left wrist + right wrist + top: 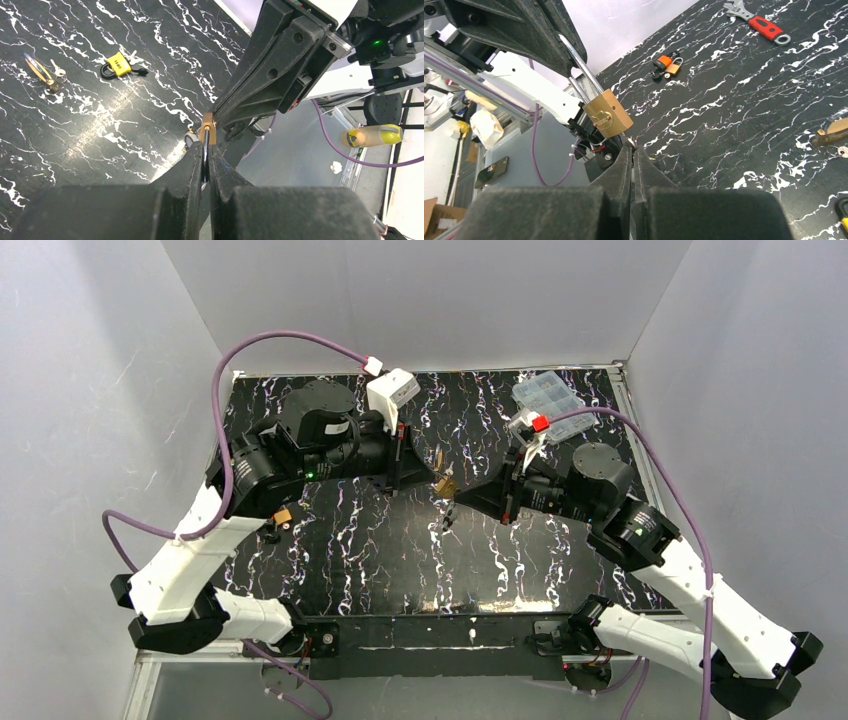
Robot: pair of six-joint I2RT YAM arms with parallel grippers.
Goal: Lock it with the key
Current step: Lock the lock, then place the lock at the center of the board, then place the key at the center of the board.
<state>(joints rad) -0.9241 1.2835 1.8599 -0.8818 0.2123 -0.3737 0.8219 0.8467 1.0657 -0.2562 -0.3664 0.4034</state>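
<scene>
Top external, black white-veined tabletop (350, 560) sitting between pale grey walls (430, 300), left gripper (205, 149) pinching lock (608, 114) by the shackle, right gripper (632, 151) squeezing key (631, 142) at its five o'clock.

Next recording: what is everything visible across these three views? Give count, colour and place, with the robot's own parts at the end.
lock: 1, brass body with silver shackle, held in mid-air between the two hands
key: 1, silvery, only its tip shows, just below the lock
orange padlock: 1, orange and brass, lying on the table's left side
yellow padlock: 1, yellow with black shackle, on the table
second brass padlock: 1, brass, lying flat with a small key beside it
wrench: 1, silver with red handle, on the table
compartment box: 1, clear plastic, far right corner
table: 1, black with white veins
left hand: 1, black, closed on the lock's shackle
right hand: 1, black, closed on the key
</scene>
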